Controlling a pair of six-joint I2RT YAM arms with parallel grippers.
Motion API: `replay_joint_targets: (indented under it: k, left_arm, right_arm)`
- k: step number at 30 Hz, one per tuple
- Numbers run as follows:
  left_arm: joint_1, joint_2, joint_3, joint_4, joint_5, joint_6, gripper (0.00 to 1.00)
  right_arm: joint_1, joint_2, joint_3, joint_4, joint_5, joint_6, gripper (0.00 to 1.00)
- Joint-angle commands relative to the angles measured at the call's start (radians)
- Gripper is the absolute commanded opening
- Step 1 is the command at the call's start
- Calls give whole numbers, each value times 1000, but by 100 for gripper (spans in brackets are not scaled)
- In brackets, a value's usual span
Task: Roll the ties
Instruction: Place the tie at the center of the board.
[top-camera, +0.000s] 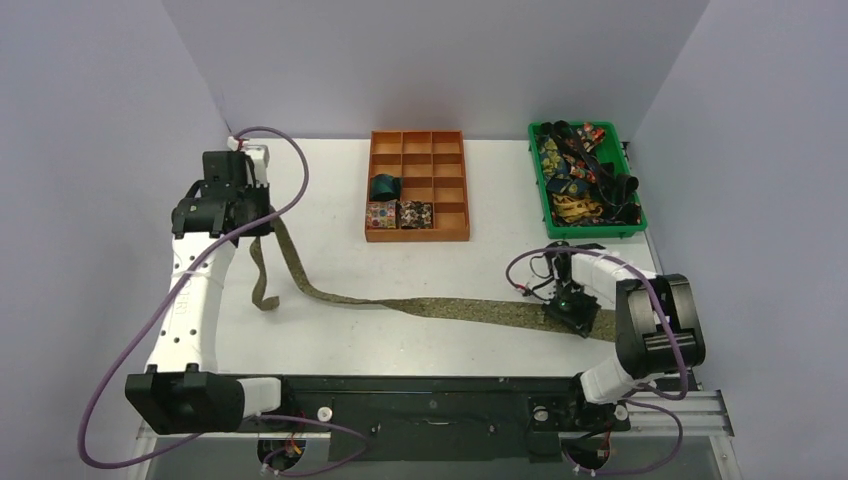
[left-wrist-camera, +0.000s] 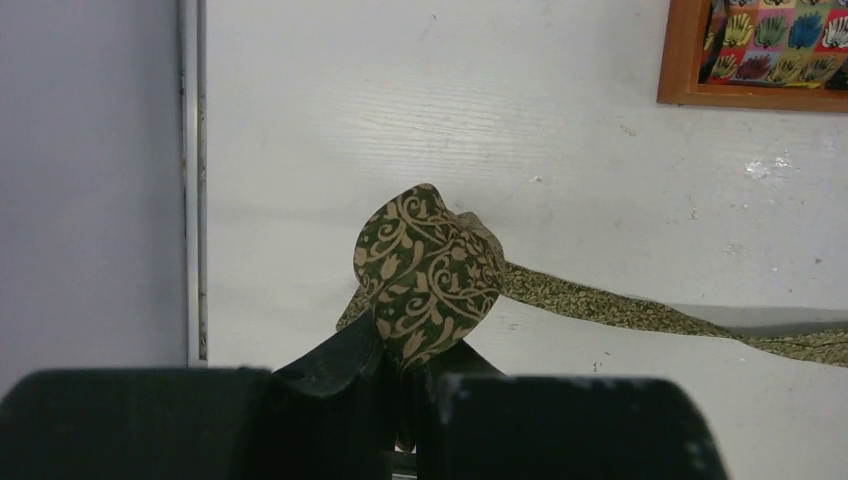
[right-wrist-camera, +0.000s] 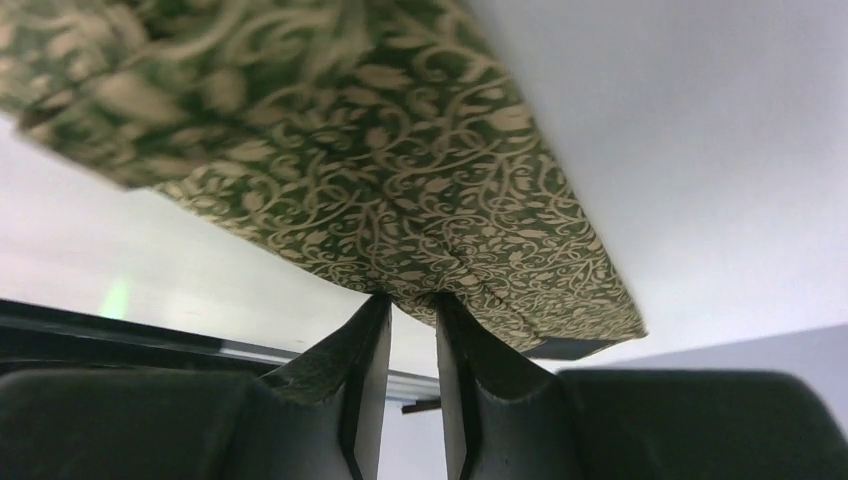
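Olive scrollwork tie (top-camera: 440, 307), limp woven strip.
We found left gripper (left-wrist-camera: 405, 375), ten o'clock, clamped on its bunched fold; right gripper (right-wrist-camera: 412, 300), four o'clock, part open over its flat blade.

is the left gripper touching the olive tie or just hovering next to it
Touching. The left wrist view shows the left gripper closed on a fold of the olive tie, fabric pinched between its fingers with no gap.

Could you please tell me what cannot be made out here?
- Right wrist view: whether the right end effector grips the olive tie; fabric hides the contact.
- Top view: how many ties fill the green bin; tangled, too small.
- Left wrist view: wooden organizer, cut off by edge.
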Motion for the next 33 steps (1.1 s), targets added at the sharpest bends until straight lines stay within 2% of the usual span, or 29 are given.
replay_joint_targets:
  k: [1,3,7,9,13,16,18,19,21,22,23,24,25,26,27,28,29,30,31,32,33]
  left_arm:
    - [-22,24,48,-13,-18,-130,1]
    - [27,34,28,-13,19,-213,0]
    - [158,85,-27,-50,-29,-379,0]
    - [248,129,-47,-66,-65,-408,0]
    - [360,248,-50,-113,-183,-376,0]
    - [394,317,-71,-145,-199,-320,0]
    - [398,345,-98,-150,-160,-262,1]
    - [398,359,-103,-148,-98,-248,4]
    - [397,372,-104,-136,-16,-221,19]
    - [394,376,-96,-128,0,-191,33]
    - [388,381,-90,-107,6,-174,41]
    - [388,383,-74,-95,21,-118,58]
    - [388,379,-68,-68,33,-69,66]
    - [387,373,-56,-56,52,54,79]
    - [385,353,-55,-36,101,129,83]
    - [386,319,-59,-33,185,293,88]
    - [385,298,-62,-48,239,381,89]
    - [382,256,-78,-61,331,558,90]
    - [367,231,-92,-94,370,640,91]
    - [353,182,-132,-109,417,799,91]
    - [318,153,-163,-123,429,867,92]
  right_arm:
    - [-171,63,62,31,163,-139,20]
    - [-249,77,88,11,182,-186,20]
    - [-346,69,106,-21,205,-256,19]
    - [-377,65,90,-18,222,-288,19]
    - [-433,84,58,3,249,-317,19]
    - [-468,98,53,12,261,-328,19]
    - [-480,101,64,11,261,-330,18]
    - [-482,95,72,-1,250,-329,18]
    - [-479,67,104,-36,209,-326,18]
    - [-478,57,118,-71,189,-324,18]
    - [-474,33,150,-89,143,-316,20]
    - [-472,6,169,-136,117,-314,20]
    - [-469,-7,209,-159,53,-311,21]
    - [-466,-20,227,-200,23,-305,22]
    - [-454,-49,260,-222,-36,-297,25]
    - [-446,-79,275,-266,-100,-296,27]
    - [-423,-94,299,-285,-135,-290,32]
    - [-408,-130,307,-313,-194,-283,34]
    - [-375,-148,317,-322,-220,-270,37]
    - [-355,-180,319,-330,-260,-259,38]
    - [-311,-195,321,-331,-276,-234,38]
